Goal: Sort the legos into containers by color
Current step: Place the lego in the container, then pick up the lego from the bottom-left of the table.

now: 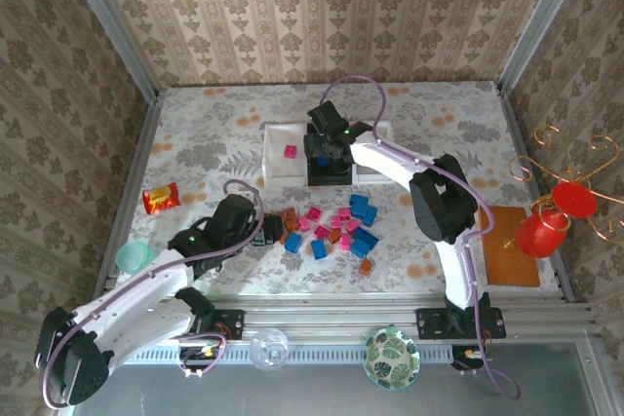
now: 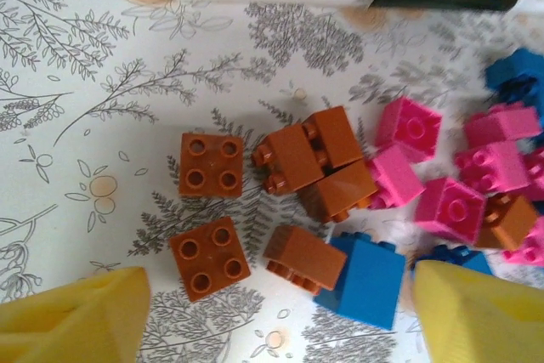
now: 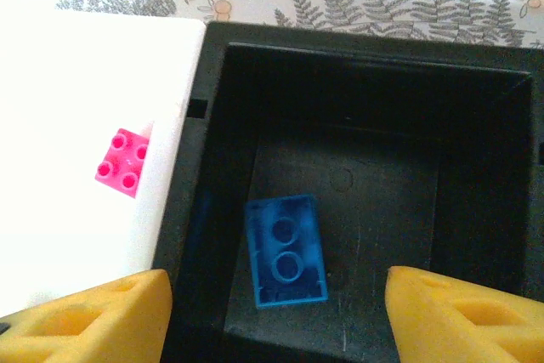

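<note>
From above: a flower-patterned table (image 1: pixel 195 143) with three joined trays in a row near the middle. These are a left white tray (image 1: pixel 276 174), a black tray (image 1: pixel 331 178) and a right white tray (image 1: pixel 382 130), the last largely hidden behind an arm. One pink brick (image 1: pixel 290 151) inside the left white tray. Just in front of the trays, a loose pile of bricks (image 1: pixel 336 226) in pink, blue and brown. Left pincer (image 1: pixel 271 231) low at the pile's left edge. Right pincer (image 1: pixel 325 155) over the black tray.

From the left wrist: yellow fingers (image 2: pixel 76 316) spread wide, holding nothing, poised over a tight knot of brown bricks (image 2: pixel 310 159). A loose blue brick (image 2: pixel 365 278) pressed against one of them.

From the right wrist: fingers (image 3: pixel 467 316) likewise apart and empty, above the black tray (image 3: pixel 204 125). A sorted blue brick (image 3: pixel 285 248) lying flat on the tray floor. Beside it, the pink brick (image 3: pixel 123 161) in the left white tray (image 3: pixel 68 82).

Likely trouble on the left: closing on such a crowded knot could catch two bricks at once. It could also drag the loose blue brick along with a brown one, or squeeze a brick out sideways and scatter its neighbours.

Likely trouble on the right: pulling away low could clip the black rim and shift all three joined trays.
</note>
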